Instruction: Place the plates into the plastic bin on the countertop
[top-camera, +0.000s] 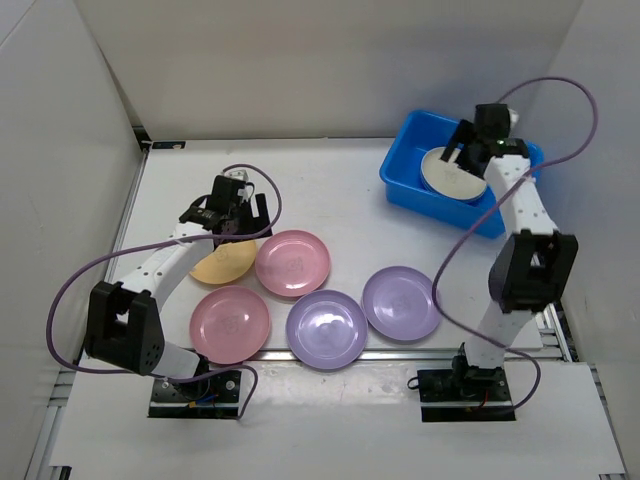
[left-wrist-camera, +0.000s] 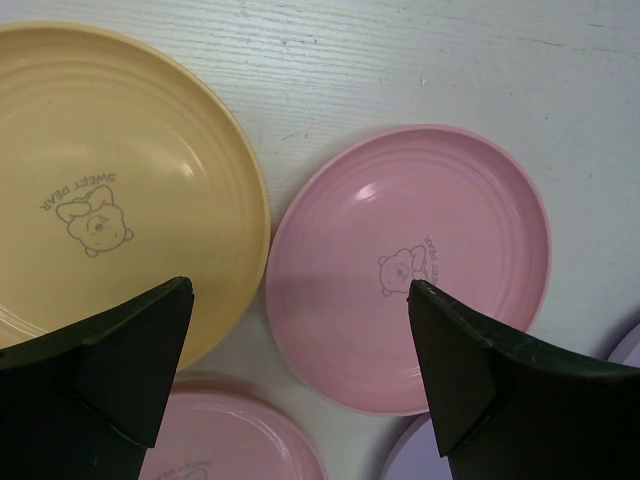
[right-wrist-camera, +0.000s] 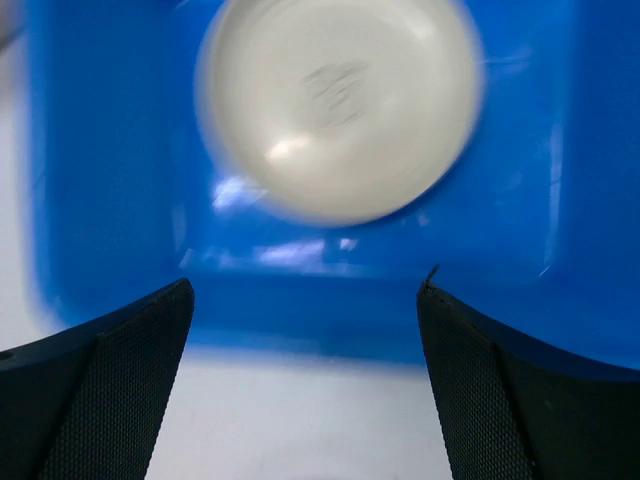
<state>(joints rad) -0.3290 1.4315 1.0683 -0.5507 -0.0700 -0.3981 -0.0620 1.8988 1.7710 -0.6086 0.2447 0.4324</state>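
The blue plastic bin (top-camera: 405, 190) stands at the back right of the countertop (top-camera: 330, 190) with a cream plate (top-camera: 455, 175) lying inside it. My right gripper (top-camera: 452, 152) hovers over the bin, open and empty; its wrist view shows the cream plate (right-wrist-camera: 340, 105) blurred inside the bin (right-wrist-camera: 120, 200), beyond the gripper (right-wrist-camera: 305, 288). My left gripper (top-camera: 243, 228) is open and empty above the yellow plate (top-camera: 222, 262) and a pink plate (top-camera: 292, 262). From the left wrist, that gripper (left-wrist-camera: 300, 288) hangs over the gap between the yellow plate (left-wrist-camera: 110, 190) and the pink plate (left-wrist-camera: 410, 260).
A second pink plate (top-camera: 230, 322) and two purple plates (top-camera: 326, 327) (top-camera: 401, 302) lie along the near edge of the countertop. White walls enclose the left, back and right. Purple cables loop from both arms.
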